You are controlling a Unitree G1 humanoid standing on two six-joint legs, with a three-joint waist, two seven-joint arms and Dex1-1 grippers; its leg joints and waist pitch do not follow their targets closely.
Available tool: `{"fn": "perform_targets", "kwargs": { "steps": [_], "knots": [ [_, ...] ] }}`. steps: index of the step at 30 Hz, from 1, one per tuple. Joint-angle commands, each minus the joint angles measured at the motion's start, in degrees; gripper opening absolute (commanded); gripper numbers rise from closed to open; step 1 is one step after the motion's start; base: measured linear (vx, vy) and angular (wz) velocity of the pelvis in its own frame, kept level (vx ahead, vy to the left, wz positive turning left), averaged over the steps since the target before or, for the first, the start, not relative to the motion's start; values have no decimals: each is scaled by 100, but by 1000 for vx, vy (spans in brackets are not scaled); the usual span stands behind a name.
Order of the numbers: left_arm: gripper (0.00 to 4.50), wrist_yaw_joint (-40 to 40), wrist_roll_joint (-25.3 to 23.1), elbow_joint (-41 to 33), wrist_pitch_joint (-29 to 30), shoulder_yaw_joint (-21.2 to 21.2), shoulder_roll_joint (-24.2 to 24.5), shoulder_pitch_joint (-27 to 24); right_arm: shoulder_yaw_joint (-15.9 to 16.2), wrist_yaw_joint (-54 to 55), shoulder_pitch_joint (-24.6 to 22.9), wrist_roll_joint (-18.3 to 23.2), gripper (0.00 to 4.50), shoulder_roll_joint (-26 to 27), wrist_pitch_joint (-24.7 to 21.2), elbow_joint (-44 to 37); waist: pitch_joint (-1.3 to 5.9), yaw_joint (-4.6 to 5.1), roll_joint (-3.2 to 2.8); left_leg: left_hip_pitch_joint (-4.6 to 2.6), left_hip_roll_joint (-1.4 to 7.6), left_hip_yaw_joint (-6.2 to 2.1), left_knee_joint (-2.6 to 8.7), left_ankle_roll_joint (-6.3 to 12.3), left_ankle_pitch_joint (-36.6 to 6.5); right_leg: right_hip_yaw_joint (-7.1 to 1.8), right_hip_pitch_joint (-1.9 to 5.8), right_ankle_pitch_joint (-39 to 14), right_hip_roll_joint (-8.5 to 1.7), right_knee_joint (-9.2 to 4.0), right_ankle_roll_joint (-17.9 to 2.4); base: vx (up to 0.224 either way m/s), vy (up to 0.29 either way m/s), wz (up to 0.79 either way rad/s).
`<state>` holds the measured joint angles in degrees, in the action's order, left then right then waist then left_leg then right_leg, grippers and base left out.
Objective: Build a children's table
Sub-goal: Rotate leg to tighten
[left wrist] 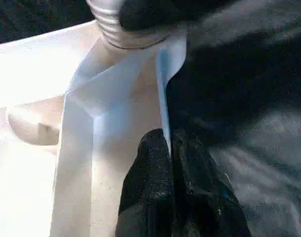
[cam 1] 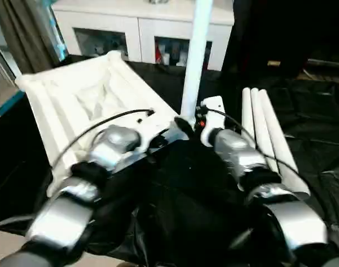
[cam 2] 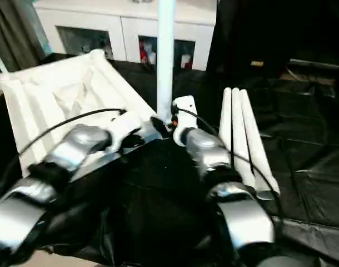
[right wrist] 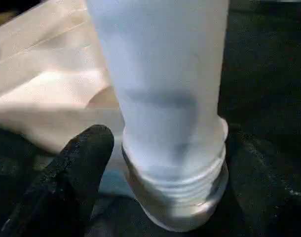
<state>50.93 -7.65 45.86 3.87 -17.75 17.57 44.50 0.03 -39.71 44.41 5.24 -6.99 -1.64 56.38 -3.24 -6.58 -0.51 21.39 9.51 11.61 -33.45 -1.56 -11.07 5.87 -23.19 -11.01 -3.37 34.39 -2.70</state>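
The white table top (cam 1: pixel 86 100) lies upside down on the left, ribs facing up. One white leg (cam 1: pixel 194 55) stands upright at its near right corner. The leg's threaded end (right wrist: pixel 185 192) sits at the corner socket with its threads still showing. My right gripper (cam 1: pixel 194 123) is shut on the leg's lower part, one black finger (right wrist: pixel 76 168) beside it. My left gripper (cam 1: pixel 172 133) is shut on the table top's rim (left wrist: pixel 163 89) right by that corner, its finger (left wrist: pixel 150 168) pressed against the thin edge. Three more legs (cam 1: pixel 267 133) lie side by side on the right.
A black cloth (cam 1: pixel 180 189) covers the work surface under everything. A white cabinet (cam 1: pixel 141 28) with glass-fronted shelves stands at the back. A curtain (cam 1: pixel 25 33) hangs at the far left.
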Motion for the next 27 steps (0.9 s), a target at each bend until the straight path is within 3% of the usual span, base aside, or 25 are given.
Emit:
{"fn": "perform_targets", "kwargs": {
  "steps": [1, 3, 4, 5, 7, 17, 22, 23, 27],
  "knots": [
    [0, 369, 70, -297, -444, -124, 14, -63, 392, -813, -210, -219, 383, -197, 2, -299, 441, -64, -43, -103, 540, -214, 285, 692, -350, -400, 333, 407, -706, -233, -1398, 0, 0, 0],
    [0, 445, 109, -331, -447, -107, 38, -97, 428, -1000, -278, -203, 383, -305, -16, -408, 434, -71, -41, -99, 543, -217, 295, 619, -421, -405, 341, 232, -711, -240, -1392, 0, 0, 0],
    [0, 513, 149, -359, -441, -93, 65, -124, 461, -1177, -337, -164, 383, -383, -58, -524, 422, -93, -94, -102, 546, -228, 304, 525, -531, -404, 338, 15, -706, -258, -1366, 0, 0, 0],
    [0, 608, 206, -397, -488, -75, 99, -168, 514, -1390, -421, -135, 383, -512, -90, -688, 408, -92, -62, -109, 551, -224, 316, 450, -675, -410, 339, -183, -704, -297, -1312, 0, 0, 0],
    [0, 830, 291, -480, -569, -47, 184, -261, 590, -1697, -557, -96, 383, -724, -161, -969, 413, -113, -69, -104, 548, -229, 316, 384, -703, -420, 349, -217, -707, -291, -1303, 0, 0, 0],
    [0, 1395, 479, -728, -656, 1, 367, -507, 520, -2204, -794, 139, 383, -924, -103, -1518, 439, -172, -62, -91, 533, -230, 280, 447, -480, -408, 342, -74, -700, -258, -1303, 0, 0, 0],
    [0, 1410, 479, -757, -671, 18, 367, -534, 564, -2199, -808, 149, 383, -873, -145, -1558, 428, -184, -66, -95, 531, -232, 286, 376, -589, -409, 335, -241, -702, -275, -1289, 0, 0, 0],
    [0, 1417, 482, -748, -678, 24, 366, -540, 566, -2195, -803, 145, 355, -849, -168, -1559, 426, -184, -61, -91, 527, -232, 285, 366, -604, -411, 339, -277, -704, -279, -1281, 0, 0, 0],
    [0, 1416, 472, -736, -682, 25, 379, -552, 585, -2227, -803, 147, 341, -818, -223, -1551, 426, -185, -63, -92, 524, -234, 283, 326, -604, -412, 338, -403, -698, -283, -1234, 0, 0, 0]
  ]
}}
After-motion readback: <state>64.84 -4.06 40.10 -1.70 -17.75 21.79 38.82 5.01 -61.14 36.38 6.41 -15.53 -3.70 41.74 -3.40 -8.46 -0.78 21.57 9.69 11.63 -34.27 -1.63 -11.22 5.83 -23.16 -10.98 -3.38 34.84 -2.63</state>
